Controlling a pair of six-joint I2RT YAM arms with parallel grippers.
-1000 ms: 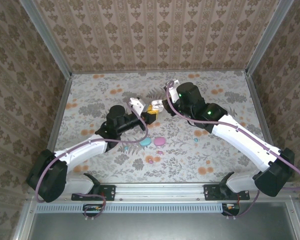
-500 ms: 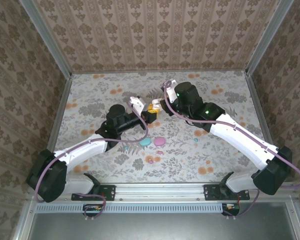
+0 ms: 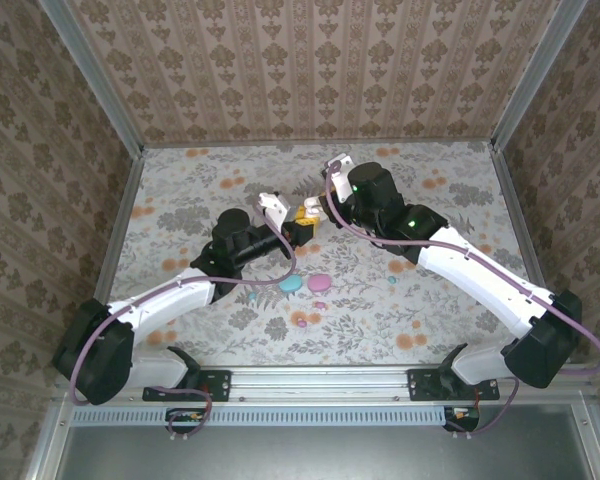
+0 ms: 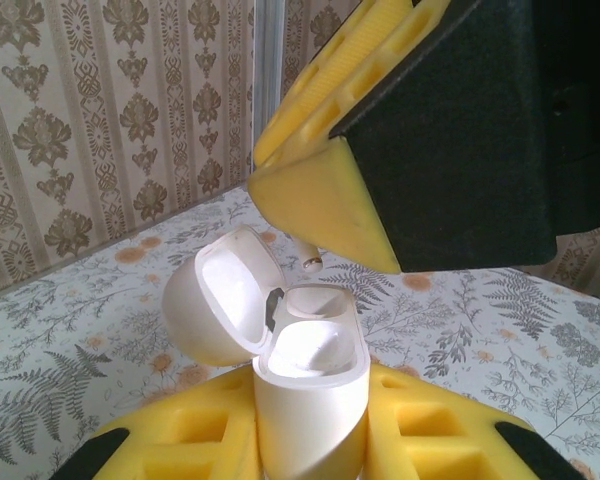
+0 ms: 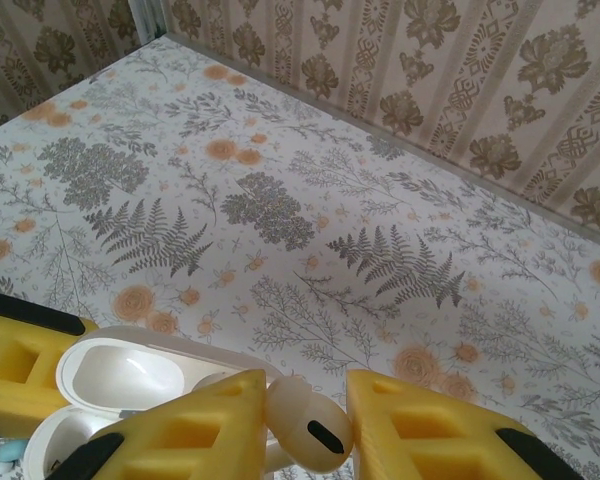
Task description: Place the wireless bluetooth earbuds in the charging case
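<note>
My left gripper (image 4: 310, 445) is shut on a white charging case (image 4: 312, 395), held upright with its lid (image 4: 218, 305) swung open to the left. Both wells inside look bare. Just above the case's far rim hangs a whitish earbud (image 5: 307, 428), pinched between the yellow pads of my right gripper (image 5: 305, 420); its stem tip (image 4: 311, 262) pokes out under the right gripper's yellow finger (image 4: 325, 205). From the right wrist, the open case (image 5: 130, 372) lies below and left of the bud. From above, the two grippers (image 3: 305, 215) meet at mid-table.
On the flowered table nearer the arms lie a teal case (image 3: 291, 284) and a pink case (image 3: 320, 281), with small loose buds (image 3: 301, 320) around them and another (image 3: 392, 280) to the right. Patterned walls close the table in on three sides.
My right gripper has shifted slightly farther out with the earbud, still over the open case. The left arm holds still.
</note>
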